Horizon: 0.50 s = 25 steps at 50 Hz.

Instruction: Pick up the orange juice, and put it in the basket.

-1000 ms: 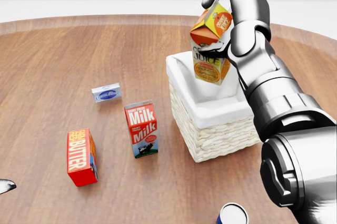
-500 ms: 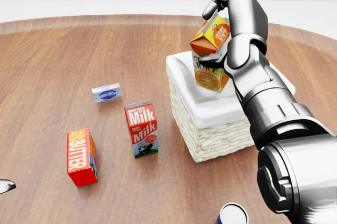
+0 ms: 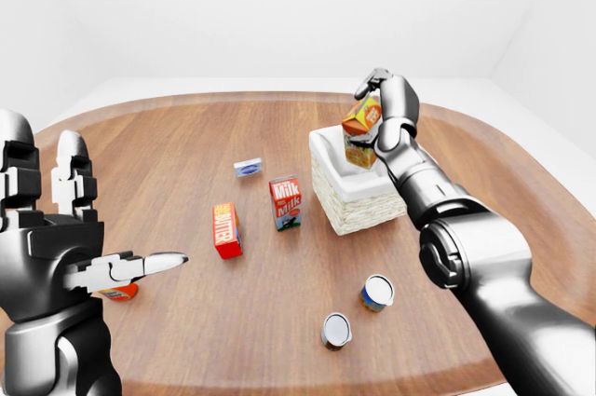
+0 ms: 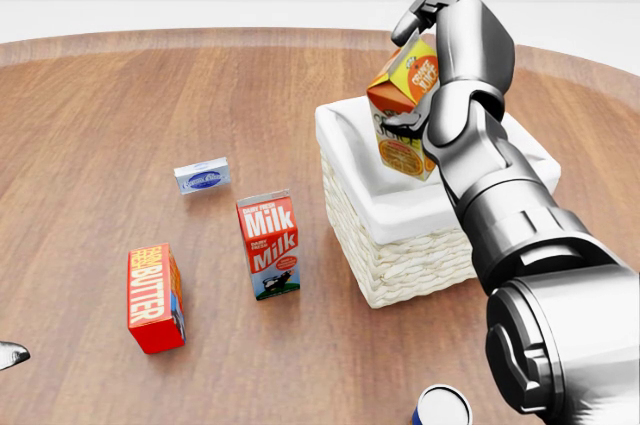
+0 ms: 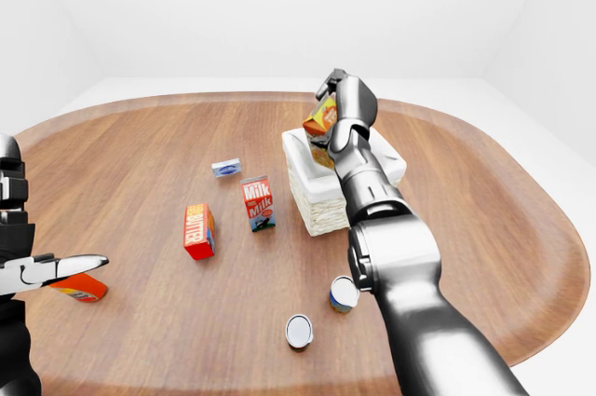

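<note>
The orange juice carton [image 4: 402,110] is orange and white. My right hand [image 4: 440,65] is shut on it and holds it tilted, its lower part inside the white-lined wicker basket [image 4: 400,250] in the middle right of the head view. The arm hides the basket's right side. My left hand [image 3: 88,247] is open and empty at the lower left of the left-eye view, far from the basket.
A milk carton [image 4: 268,245], a red butter box [image 4: 153,297] and a small blue-white packet [image 4: 201,176] lie left of the basket on the round wooden table [image 4: 120,95]. Two cans [image 3: 376,292] [image 3: 336,330] stand near the bottom. An orange item [image 5: 76,288] lies by my left hand.
My right hand has lowered the juice carton and moved it right, deeper over the basket. Other things have not moved.
</note>
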Motion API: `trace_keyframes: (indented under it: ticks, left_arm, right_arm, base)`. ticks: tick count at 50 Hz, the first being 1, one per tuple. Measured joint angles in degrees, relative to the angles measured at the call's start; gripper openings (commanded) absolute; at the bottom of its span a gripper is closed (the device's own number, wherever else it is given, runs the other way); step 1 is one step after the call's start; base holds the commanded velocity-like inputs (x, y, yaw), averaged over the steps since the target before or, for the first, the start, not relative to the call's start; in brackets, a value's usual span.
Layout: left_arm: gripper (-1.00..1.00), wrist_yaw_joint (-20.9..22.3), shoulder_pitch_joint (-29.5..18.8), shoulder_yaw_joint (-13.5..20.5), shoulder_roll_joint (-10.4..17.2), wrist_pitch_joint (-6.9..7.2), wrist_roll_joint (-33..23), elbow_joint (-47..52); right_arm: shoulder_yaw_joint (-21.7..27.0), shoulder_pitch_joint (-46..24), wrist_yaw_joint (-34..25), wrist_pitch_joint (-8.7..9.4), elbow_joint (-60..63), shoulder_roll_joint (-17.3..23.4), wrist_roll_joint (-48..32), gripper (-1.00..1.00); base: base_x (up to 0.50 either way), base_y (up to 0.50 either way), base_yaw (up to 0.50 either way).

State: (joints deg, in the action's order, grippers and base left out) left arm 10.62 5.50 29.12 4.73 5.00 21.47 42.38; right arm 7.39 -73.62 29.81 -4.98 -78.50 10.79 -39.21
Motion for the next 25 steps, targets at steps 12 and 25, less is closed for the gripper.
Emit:
trace_keyframes:
  ticks: [12,25]
  left_arm:
    - [1.00,0.0,-0.1,-0.1,0.0,0.00,0.0,-0.1]
    - [1.00,0.0,-0.2,-0.1,0.1,0.00,0.1,-0.3]
  right_arm:
    - [0.2,1.4,0.2,0.00,-0.1,-0.7,-0.7,-1.00]
    - [0.6,3.2,0.2,0.00,-0.4,-1.9,-1.3,-1.00]
  base:
    - [0.00,0.00,0.00]
    - [0.00,0.00,0.00]
